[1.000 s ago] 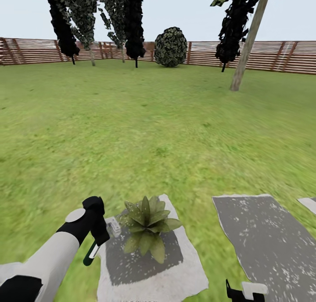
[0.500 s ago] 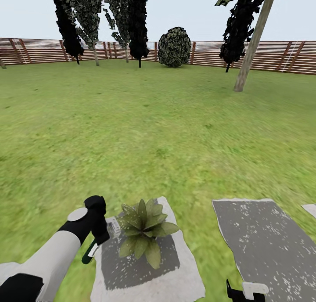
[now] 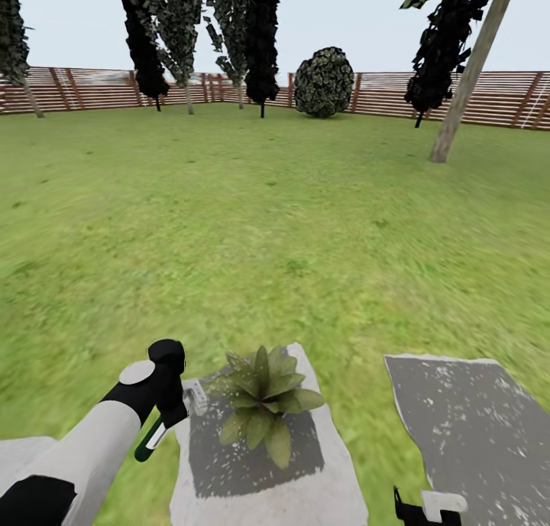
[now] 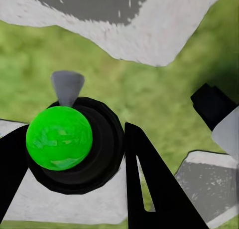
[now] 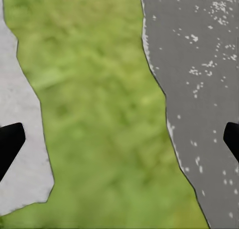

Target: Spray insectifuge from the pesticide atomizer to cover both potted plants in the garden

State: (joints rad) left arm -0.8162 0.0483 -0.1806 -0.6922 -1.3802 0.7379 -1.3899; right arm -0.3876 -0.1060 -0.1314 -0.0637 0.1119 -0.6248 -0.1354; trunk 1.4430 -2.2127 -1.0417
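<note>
The left tool (image 3: 164,426) is closed tight around the pesticide atomizer (image 4: 69,141), just beside the potted plant (image 3: 263,402) on its stepping stone (image 3: 305,488). The right tool (image 5: 119,139) is wide open, holding nothing. A badly aimed nozzle could spray grass instead.

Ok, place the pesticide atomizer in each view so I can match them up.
Head view: pesticide atomizer low left, held in the left gripper, beside the potted plant.
Left wrist view: pesticide atomizer between the fingers, a green ball on a black body.
Right wrist view: grass between two stones.
Shared landmark: the pale stepping stone under the plant, probably the pale one in the right wrist view.
</note>
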